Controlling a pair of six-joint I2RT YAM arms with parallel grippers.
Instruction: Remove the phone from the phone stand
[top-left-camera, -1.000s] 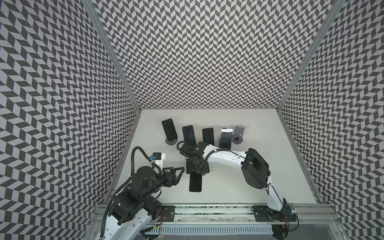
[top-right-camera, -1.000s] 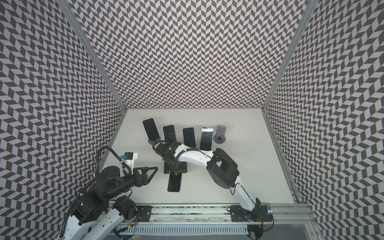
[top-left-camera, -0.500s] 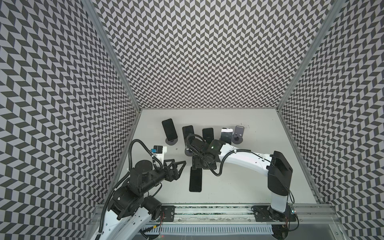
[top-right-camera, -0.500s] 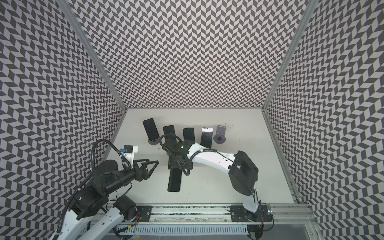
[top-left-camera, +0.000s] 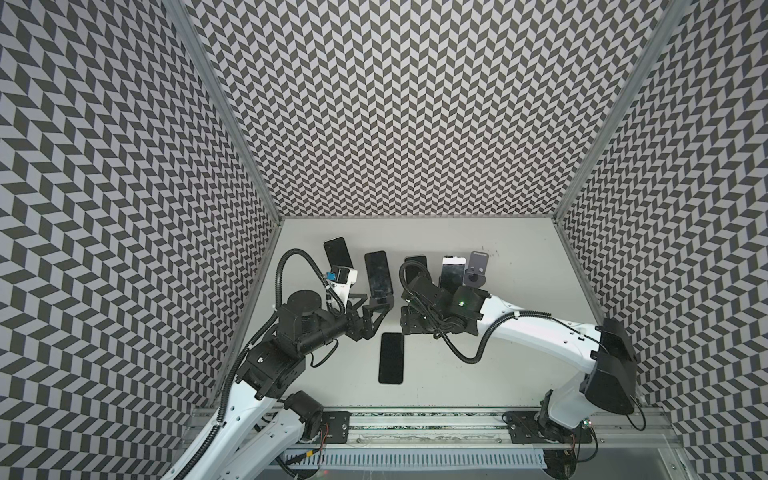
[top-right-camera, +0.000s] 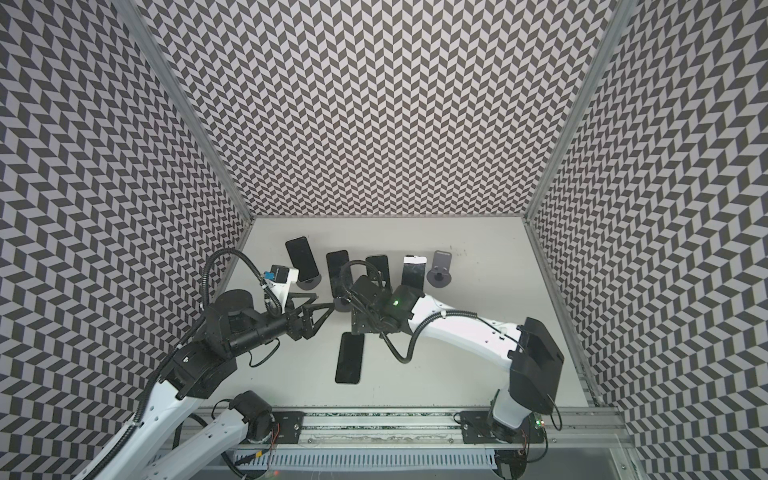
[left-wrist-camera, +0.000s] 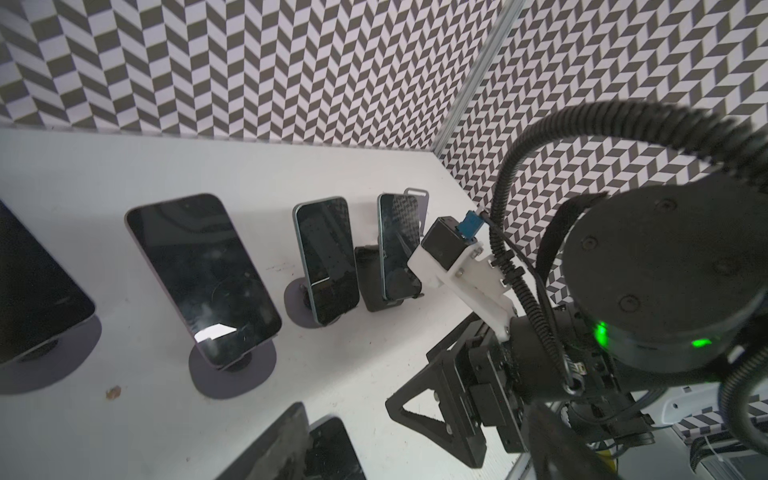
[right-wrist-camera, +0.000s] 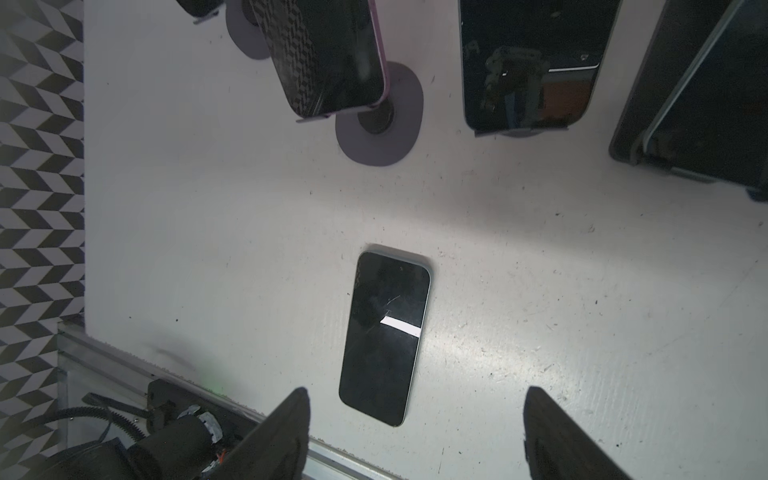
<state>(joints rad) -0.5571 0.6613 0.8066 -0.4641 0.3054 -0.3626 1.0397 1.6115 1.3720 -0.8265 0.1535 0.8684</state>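
the right gripper (right-wrist-camera: 417, 397) has backed off, jaws released and empty, leaving the phone (top-left-camera: 391, 358) flat on the tabletop (top-left-camera: 478, 365) at its 6 o'clock: 1 removal looks done. the left gripper (top-right-camera: 325, 301), also released, has advanced toward the next standing phone (top-left-camera: 378, 272).

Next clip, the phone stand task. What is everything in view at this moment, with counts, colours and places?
phones on stands: four, dark screens, row at the back of the table
flat phone: one, black, lying in front of the row
empty stand: one, grey, right end of the row
table: one, white
walls: three, grey-and-white chevron, around the table
rail: one, silver, front edge
left gripper: open, empty, beside the foot of the second phone from the left
right gripper: open, empty, near the flat phone
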